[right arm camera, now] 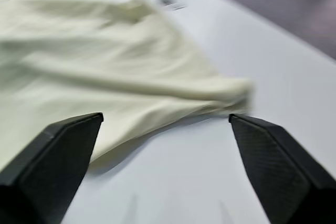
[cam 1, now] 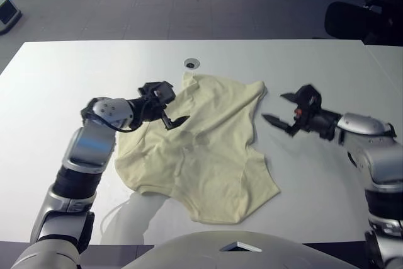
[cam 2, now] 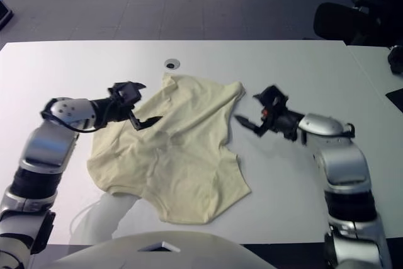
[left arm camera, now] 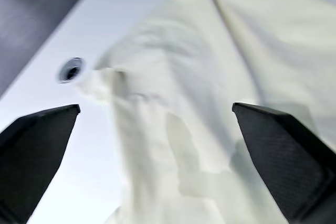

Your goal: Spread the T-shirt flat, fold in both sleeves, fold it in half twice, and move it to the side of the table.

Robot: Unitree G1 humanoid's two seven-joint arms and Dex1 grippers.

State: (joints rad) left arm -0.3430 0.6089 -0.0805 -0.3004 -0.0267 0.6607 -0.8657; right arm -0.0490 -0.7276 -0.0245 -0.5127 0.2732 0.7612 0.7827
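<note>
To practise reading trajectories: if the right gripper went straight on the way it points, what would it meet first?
Most likely the edge of the T-shirt: the open right gripper points at it across a strip of bare table. Its height above the table is unclear.

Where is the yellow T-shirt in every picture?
Left eye view: T-shirt in the middle of the table, between the arms.
Right eye view: same spot.
Left wrist view: spread under the open left fingers.
Right wrist view: just ahead of the open right fingers.
Shared landmark: round hole by the shirt's far corner.
</note>
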